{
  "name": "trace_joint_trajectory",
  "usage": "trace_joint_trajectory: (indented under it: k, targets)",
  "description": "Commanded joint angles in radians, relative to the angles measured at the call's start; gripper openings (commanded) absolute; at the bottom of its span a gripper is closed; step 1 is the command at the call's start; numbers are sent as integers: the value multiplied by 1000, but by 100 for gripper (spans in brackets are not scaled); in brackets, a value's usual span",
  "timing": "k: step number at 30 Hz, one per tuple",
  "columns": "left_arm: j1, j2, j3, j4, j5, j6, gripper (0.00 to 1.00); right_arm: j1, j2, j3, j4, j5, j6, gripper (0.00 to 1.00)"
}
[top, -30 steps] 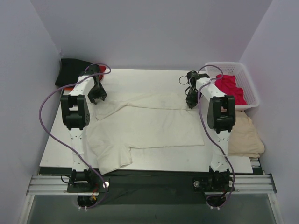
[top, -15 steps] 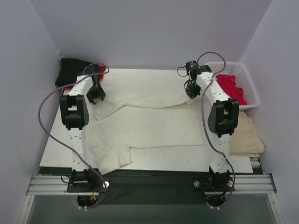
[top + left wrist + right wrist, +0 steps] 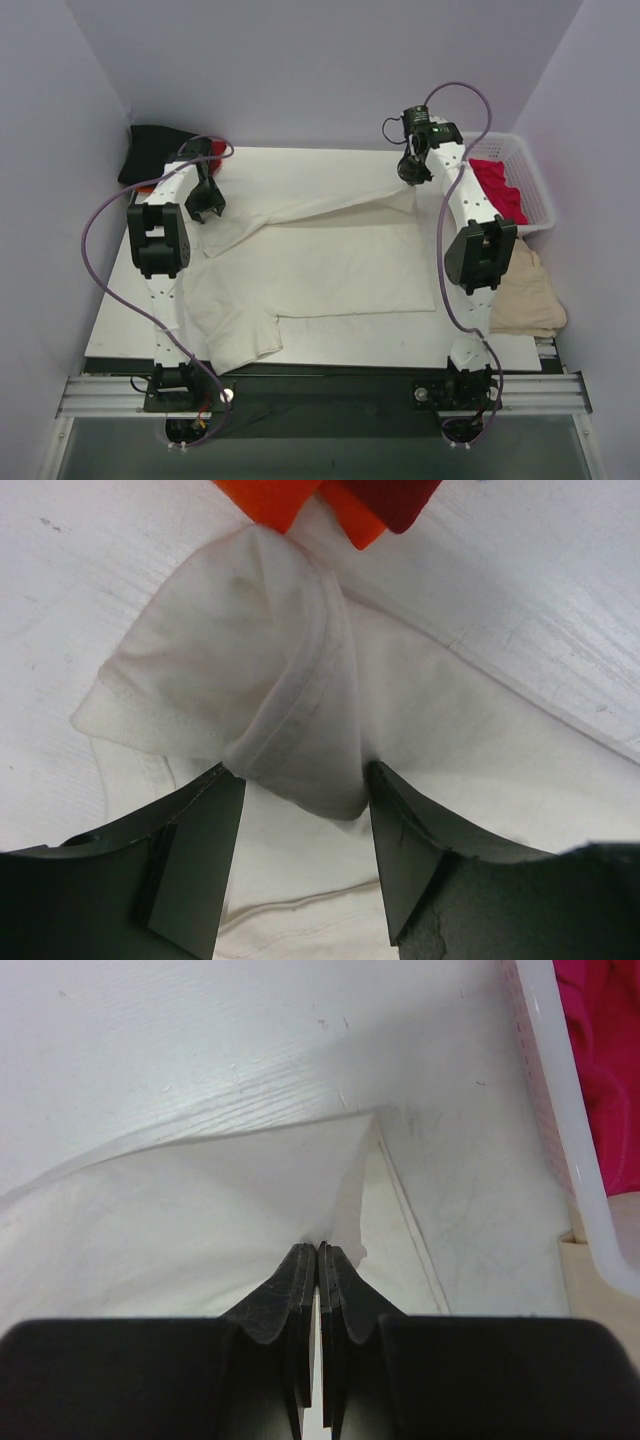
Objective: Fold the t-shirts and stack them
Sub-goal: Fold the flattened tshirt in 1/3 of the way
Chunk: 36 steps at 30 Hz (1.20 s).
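The right gripper (image 3: 317,1250) has its jaws pressed together on a far corner of the cream-white t-shirt (image 3: 330,265), lifting it just beside the basket (image 3: 543,195). The left gripper (image 3: 300,773), well apart from the basket, has its jaws apart astride the bunched sleeve. The rest lies spread on the tabletop (image 3: 300,165).

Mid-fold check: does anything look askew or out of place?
The cream shirt lies crooked: its sleeve is bunched and twisted at the open left gripper. A tan cloth slumps off the table's right edge, near the basket.
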Motion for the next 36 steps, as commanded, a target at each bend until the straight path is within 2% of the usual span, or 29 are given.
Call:
trace_joint_trajectory:
  k: [1,5,9,12,18,29,36]
  targets:
    - [24,12,-38,-51,-53,20,63,15,-22,-64,-50,31,-29,2]
    - [22,3,-53,-45,-56,17,63,46,-70,-373,-43,43,34,0]
    - [22,2,-59,-45,-62,14,63,84,-110,-587,1,51,83,0]
    - [22,-3,-62,-48,-70,9,63,92,-122,-662,15,74,123,0]
    - [24,-38,-87,-40,-91,9,63,69,-81,-647,13,108,156,0]
    - [22,-147,-125,-48,-133,38,63,-58,-52,-522,10,68,153,0]
    - [22,-189,-137,-43,-107,52,64,-72,-15,-471,10,34,141,0]
